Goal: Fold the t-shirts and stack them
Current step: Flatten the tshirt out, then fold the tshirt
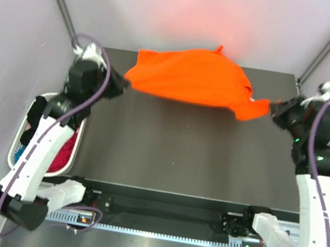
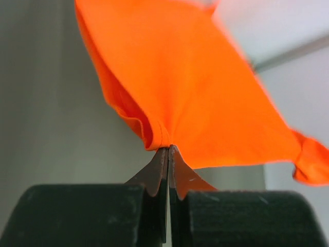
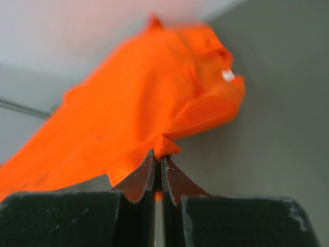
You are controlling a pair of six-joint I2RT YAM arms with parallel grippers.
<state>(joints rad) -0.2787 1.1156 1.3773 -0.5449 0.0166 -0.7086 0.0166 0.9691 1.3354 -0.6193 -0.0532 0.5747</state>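
The bright orange t-shirt [image 1: 192, 77] hangs stretched in the air over the far part of the dark table [image 1: 173, 150], held at both ends. My left gripper [image 1: 122, 85] is shut on its left edge; in the left wrist view the jaws pinch a hem [image 2: 163, 141] at my left gripper [image 2: 169, 150]. My right gripper [image 1: 273, 107] is shut on the right end, a bunched sleeve [image 3: 167, 146] at my right gripper [image 3: 158, 157]. A small white neck label [image 3: 227, 75] shows. Other t-shirts, magenta and blue, lie in a basket [image 1: 69, 148].
The white basket [image 1: 34, 108] stands at the table's left edge, partly behind my left arm. A black rail [image 1: 163, 212] runs along the near edge between the arm bases. Grey walls close in at the back and sides.
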